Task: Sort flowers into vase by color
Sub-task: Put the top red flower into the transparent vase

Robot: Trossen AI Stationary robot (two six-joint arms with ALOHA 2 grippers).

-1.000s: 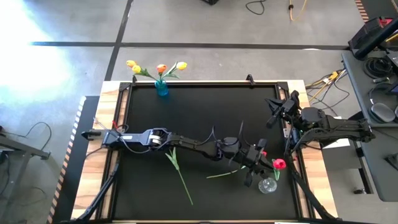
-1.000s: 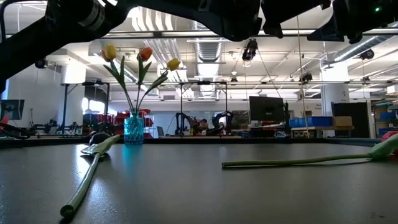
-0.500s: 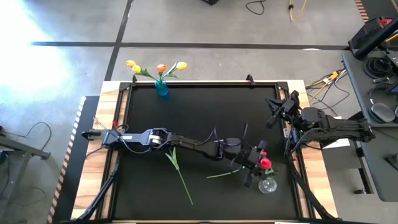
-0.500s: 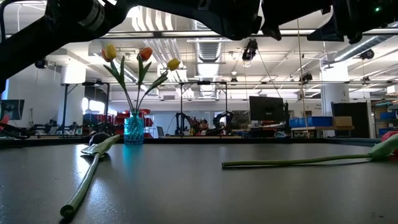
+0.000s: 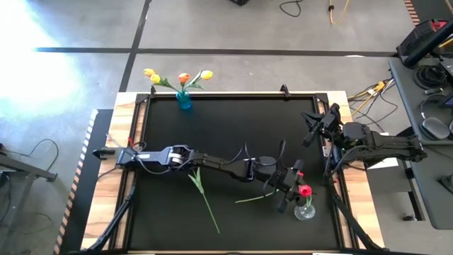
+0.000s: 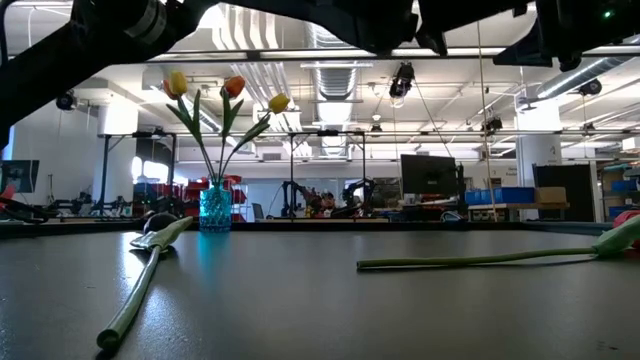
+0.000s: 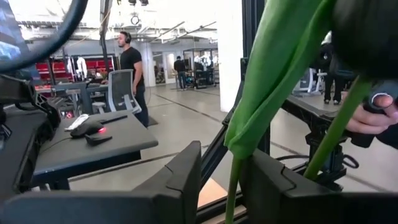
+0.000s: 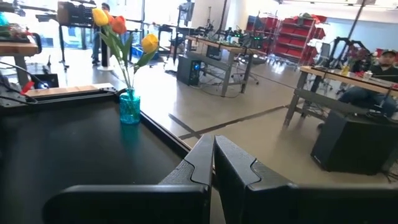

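Standing red tulip (image 5: 304, 190) in clear vase (image 5: 305, 210), green stem between parted left claw (image 5: 289, 192) fingers

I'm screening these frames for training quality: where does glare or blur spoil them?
High view: glare whitens the floor at upper left. Low view: bright ceiling lights behind the blue glass vase; the nearest green stem is soft. Left wrist view: the green leaf is blurred.

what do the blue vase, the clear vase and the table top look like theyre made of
Blue vase: likely tinted glass, translucent and glinting. Clear vase: glass or clear plastic, see-through with bright highlights; can't tell which. Table top: matte black mat or sheet, faintly reflective in the low view, with pale wood showing at the edges.
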